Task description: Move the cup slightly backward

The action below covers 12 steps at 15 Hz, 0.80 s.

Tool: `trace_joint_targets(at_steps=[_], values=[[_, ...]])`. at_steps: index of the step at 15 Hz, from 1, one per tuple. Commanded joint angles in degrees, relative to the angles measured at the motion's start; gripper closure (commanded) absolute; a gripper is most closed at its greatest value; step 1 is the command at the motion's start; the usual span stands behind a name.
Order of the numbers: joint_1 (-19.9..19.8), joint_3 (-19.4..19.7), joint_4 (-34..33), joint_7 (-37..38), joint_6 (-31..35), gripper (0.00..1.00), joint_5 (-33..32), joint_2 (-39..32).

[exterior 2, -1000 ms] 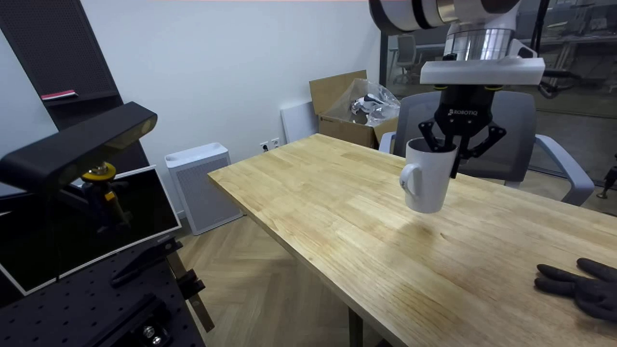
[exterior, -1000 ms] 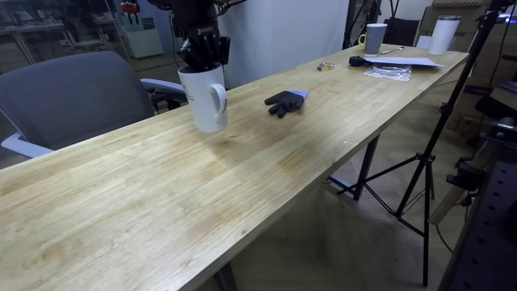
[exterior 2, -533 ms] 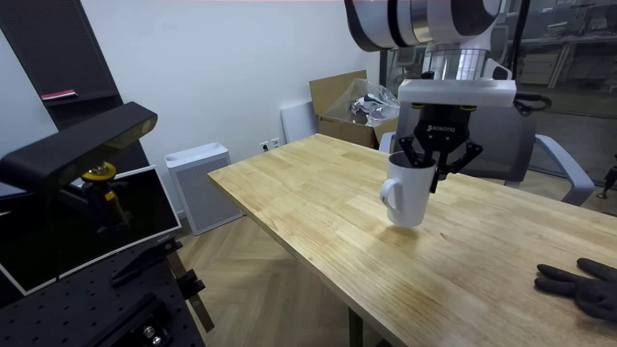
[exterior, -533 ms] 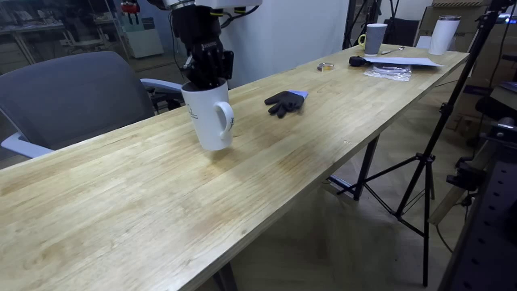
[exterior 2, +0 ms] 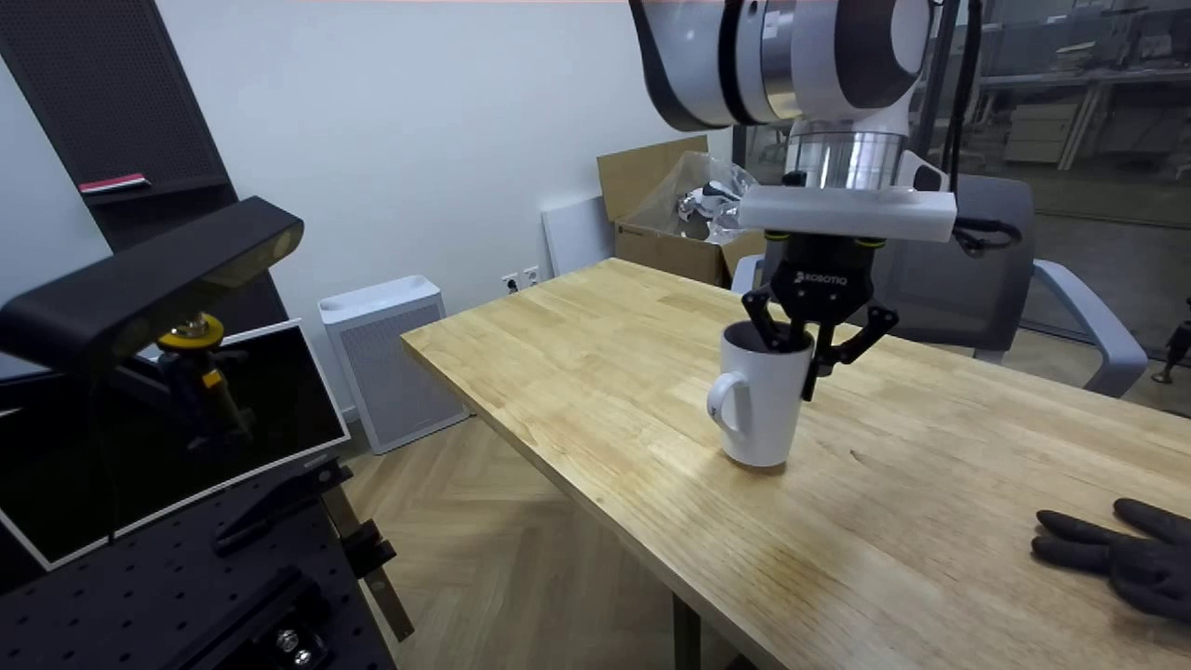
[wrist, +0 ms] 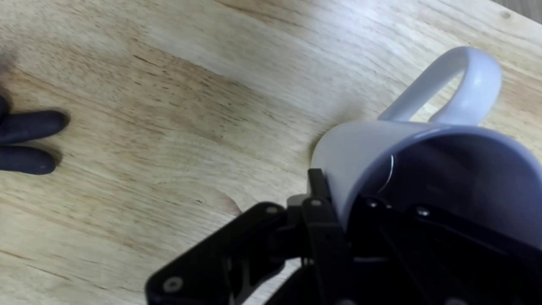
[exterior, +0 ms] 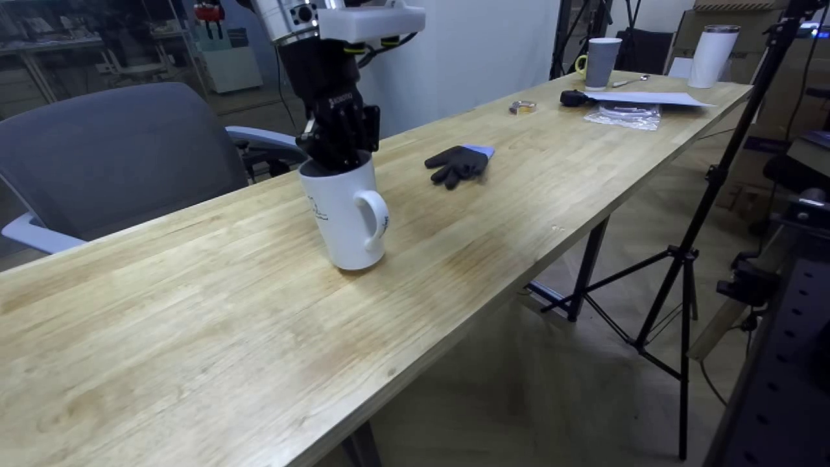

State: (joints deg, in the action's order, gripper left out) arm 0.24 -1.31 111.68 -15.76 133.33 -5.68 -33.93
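The cup, a white mug with a looped handle and dark inside, shows in both exterior views and in the wrist view. It stands slightly tilted over the wooden table, its base at or very near the surface. My gripper is shut on the cup's wall, one finger inside the rim and the other outside. In the wrist view the gripper pinches the wall away from the handle. The fingertip inside the cup is partly hidden in the dark interior.
A dark glove lies on the table near the cup. Farther along stand a grey cup and a white tumbler, with paper and a plastic bag. A grey chair stands at the table's edge.
The gripper has carried the cup down from above the table and toward the long edge opposite the chair. The cup's base has come to the surface or nearly so. The grip has not changed.
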Motion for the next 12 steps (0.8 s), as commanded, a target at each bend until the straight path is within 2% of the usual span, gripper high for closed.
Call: trace_joint_targets(at_steps=[1, 5, 10, 11, 12], values=[[1.3, 1.0, 1.4, 3.6, 1.9, 0.98, -2.7, 1.1], [2.4, 2.4, 2.4, 6.6, 5.6, 0.98, -5.5, 0.9], [3.0, 2.9, 2.7, 8.0, 6.2, 0.98, -6.5, 0.9], [2.9, 2.8, 2.6, 7.8, 6.0, 0.65, -6.2, 0.8], [2.9, 2.8, 2.5, 7.8, 5.9, 0.64, -6.2, 0.8]])
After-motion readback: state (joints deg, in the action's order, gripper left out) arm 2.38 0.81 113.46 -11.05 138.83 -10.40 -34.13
